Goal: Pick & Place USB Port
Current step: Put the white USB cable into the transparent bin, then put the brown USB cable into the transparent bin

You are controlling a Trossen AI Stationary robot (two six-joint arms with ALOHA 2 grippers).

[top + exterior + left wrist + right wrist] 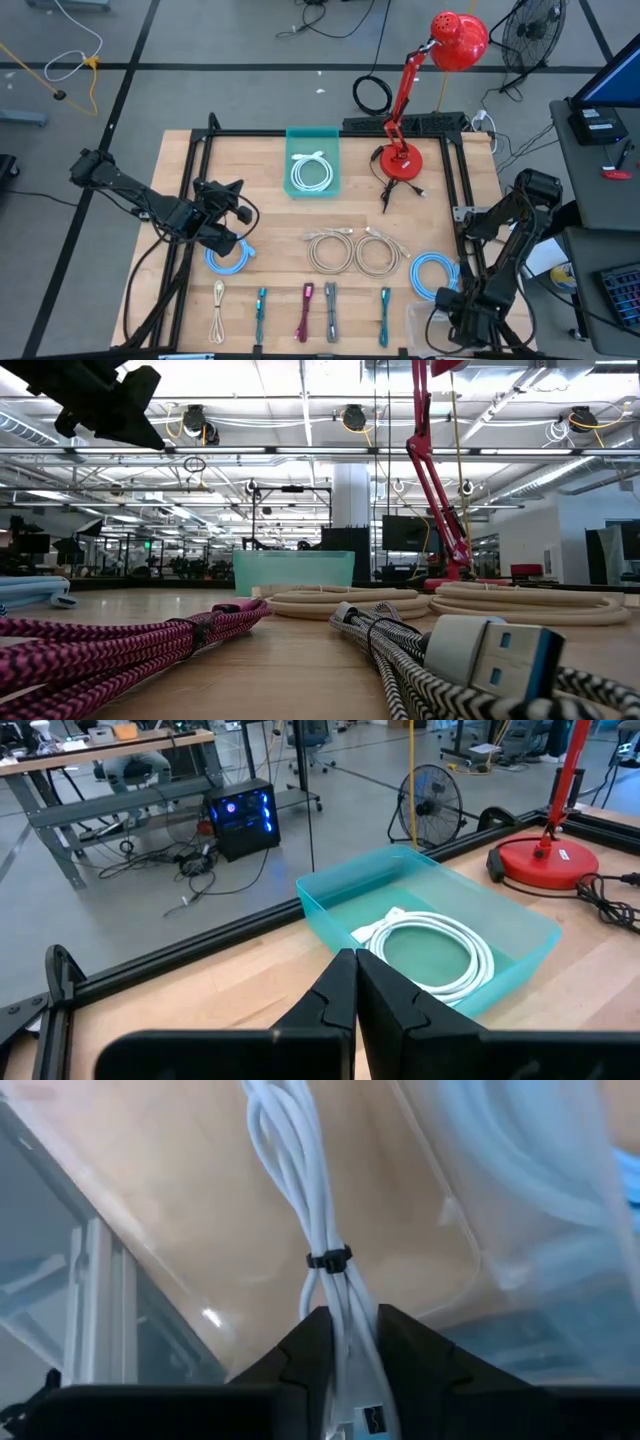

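1. Cable position: in the right wrist view I see a white bundled cable (322, 1220) running straight out from between the right gripper (345, 1342) fingers, bound by a small dark tie (330, 1260) just ahead of the fingertips. Its long axis lies in line with the fingers, pointing away from the wrist.

2. Right finger state: I read the fingers as narrow, one on each side of the bundle and touching it; a connector end shows between them. I judge this a grip on the cable, possibly loosening.

3. Right gripper location: in the high view the right gripper (462, 318) sits low at the table's near right corner, over a clear plastic bin (425, 322). The right wrist view shows the bin's clear wall (440, 1230) around the cable, so I take the cable to lie in or just over that bin.

4. Left gripper: the left gripper (222, 222) hangs over the left part of the table, above a blue coiled cable (228, 256). Its fingers (335, 995) are pressed together with nothing between them. I treat this arm as waiting; the right arm is far nearer the task's cable.

5. Containers: the teal bin (313, 162) at the far middle of the table (260, 180) holds one white coiled cable (311, 172). It stands well apart from the right gripper.

6. Judgement: I cannot tell from these views alone whether the cable is being lifted from the clear bin or released into it.
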